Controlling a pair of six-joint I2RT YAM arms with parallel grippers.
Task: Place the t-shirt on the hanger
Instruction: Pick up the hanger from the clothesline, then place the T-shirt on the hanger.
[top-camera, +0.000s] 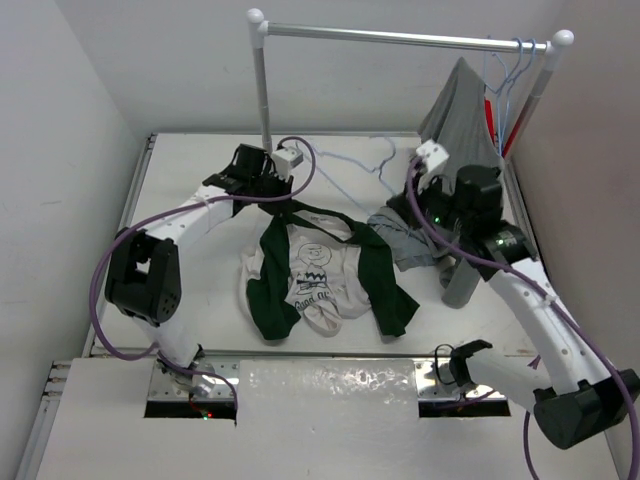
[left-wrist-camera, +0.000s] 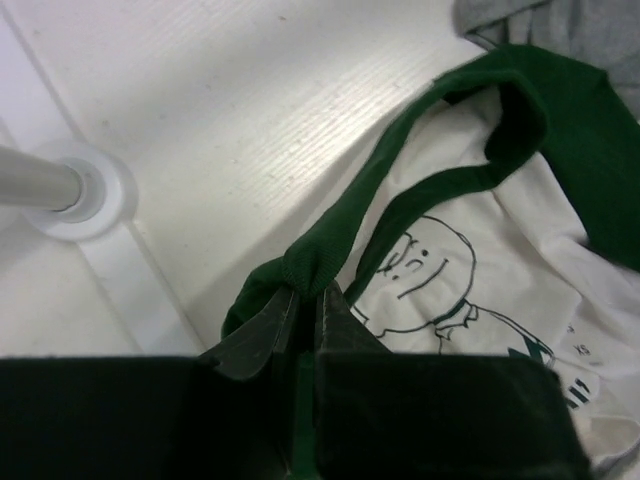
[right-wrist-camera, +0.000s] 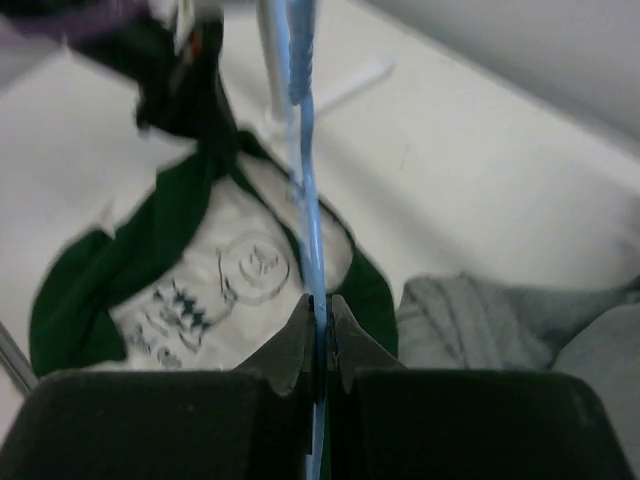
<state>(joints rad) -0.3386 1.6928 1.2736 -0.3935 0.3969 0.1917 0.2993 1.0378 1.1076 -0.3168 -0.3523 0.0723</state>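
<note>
One t-shirt (top-camera: 320, 268) lies crumpled; left claw (left-wrist-camera: 310, 296) pinches its collar; right claw (right-wrist-camera: 318, 306) grips one hanger (right-wrist-camera: 308, 210).

White desk (top-camera: 190, 185) boxed in by plain white walls (top-camera: 60, 120)
Along the far edge, a silver clothes rail (top-camera: 400, 38) on white posts (top-camera: 262, 85); soft, even light

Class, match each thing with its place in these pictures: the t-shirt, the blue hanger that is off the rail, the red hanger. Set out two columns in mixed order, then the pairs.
Things
1. t-shirt
2. blue hanger off the rail
3. red hanger

Places
A. hooked on the rail, near its right end
B. collar pinched in the left gripper
C. clamped in the right gripper

Pairs: 1-B, 2-C, 3-A
</note>
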